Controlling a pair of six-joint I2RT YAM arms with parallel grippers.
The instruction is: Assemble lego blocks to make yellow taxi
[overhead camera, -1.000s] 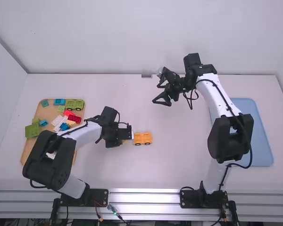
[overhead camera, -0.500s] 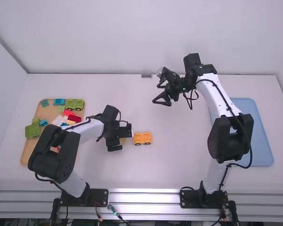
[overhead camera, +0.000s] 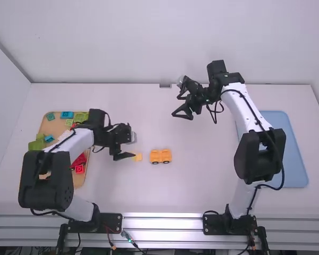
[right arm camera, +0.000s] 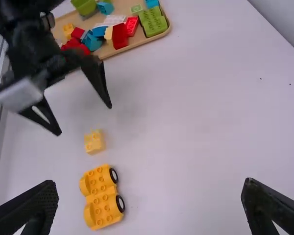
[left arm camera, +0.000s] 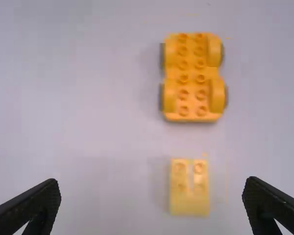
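Note:
An orange-yellow wheeled car base (overhead camera: 160, 155) stands upright on the table, studs up, also seen in the left wrist view (left arm camera: 192, 78). Just left of it in the high view lies a small pale yellow block (overhead camera: 138, 157), the two apart; this block (left arm camera: 189, 188) shows four studs, two by two. My left gripper (overhead camera: 125, 150) is raised beside the small block, open and holding nothing; its fingers in its wrist view spread wide around empty space (left arm camera: 151, 196). Over the table's far part, my right gripper (overhead camera: 184, 108) stays open, likewise wide in its own view (right arm camera: 149, 196).
A wooden tray (overhead camera: 52, 127) of red, green, blue and white blocks lies at the left, partly under the left arm. A blue tray (overhead camera: 295, 154) lies at the right, behind the right arm.
My left gripper has backed off leftward from beside the car base, and the small yellow block now lies uncovered on the table. The car base and the right arm have stayed put.

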